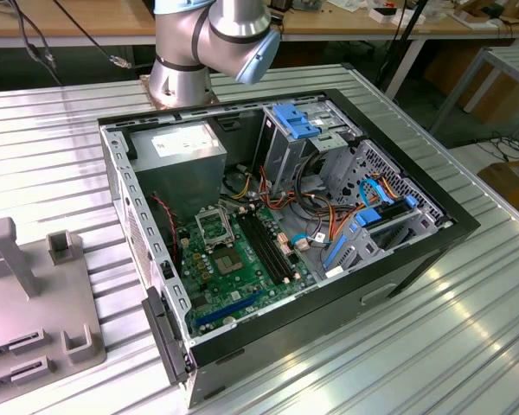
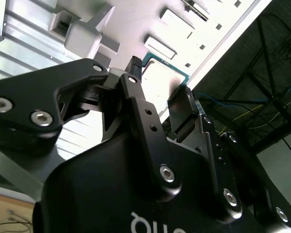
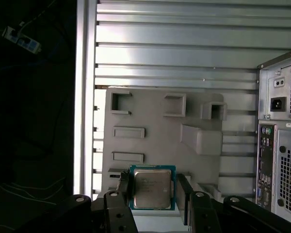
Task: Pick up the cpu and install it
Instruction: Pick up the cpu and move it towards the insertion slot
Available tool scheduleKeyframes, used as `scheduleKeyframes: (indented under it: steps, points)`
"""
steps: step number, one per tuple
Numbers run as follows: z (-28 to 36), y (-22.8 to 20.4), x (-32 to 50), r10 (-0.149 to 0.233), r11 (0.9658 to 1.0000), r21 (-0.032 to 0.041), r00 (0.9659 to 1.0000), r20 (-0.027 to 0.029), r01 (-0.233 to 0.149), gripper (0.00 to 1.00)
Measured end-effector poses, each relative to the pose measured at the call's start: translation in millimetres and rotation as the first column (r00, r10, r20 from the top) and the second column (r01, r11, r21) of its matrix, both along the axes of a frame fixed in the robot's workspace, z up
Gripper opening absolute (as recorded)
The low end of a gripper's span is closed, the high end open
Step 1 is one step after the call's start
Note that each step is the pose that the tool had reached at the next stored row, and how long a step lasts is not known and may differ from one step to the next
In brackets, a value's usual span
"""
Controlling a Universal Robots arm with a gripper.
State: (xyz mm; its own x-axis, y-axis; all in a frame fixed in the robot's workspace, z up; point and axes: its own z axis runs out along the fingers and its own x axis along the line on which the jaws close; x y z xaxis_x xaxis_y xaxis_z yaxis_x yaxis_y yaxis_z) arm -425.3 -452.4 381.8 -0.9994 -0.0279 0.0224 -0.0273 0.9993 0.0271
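Observation:
The cpu (image 3: 152, 188), a flat square chip with a pale metal top and green rim, is held between my fingertips above the grey fixture plate (image 3: 160, 131). My gripper (image 3: 153, 190) is closed on it, one black finger on each side of the chip. In the second wrist view the cpu (image 2: 167, 77) shows between the fingertips (image 2: 133, 68). In the exterior view the open computer case (image 1: 398, 259) holds the green motherboard (image 1: 233, 268) with its square socket (image 1: 214, 226), empty and framed in silver.
The grey fixture plate (image 1: 26, 294) sits on the ribbed metal table at the exterior view's left, with raised blocks and slots. The arm's base (image 1: 182, 73) stands behind the case. The case's rear panel (image 3: 281, 145) is close beside the fixture. Cables and drive cages fill the case's right half.

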Motion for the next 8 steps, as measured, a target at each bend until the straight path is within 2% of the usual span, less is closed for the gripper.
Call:
scheduleKeyframes:
  steps: [8]
  points:
    - [-0.1,0.0,5.0,0.0,1.0,0.0001,1.0,0.0001,0.0,0.47]
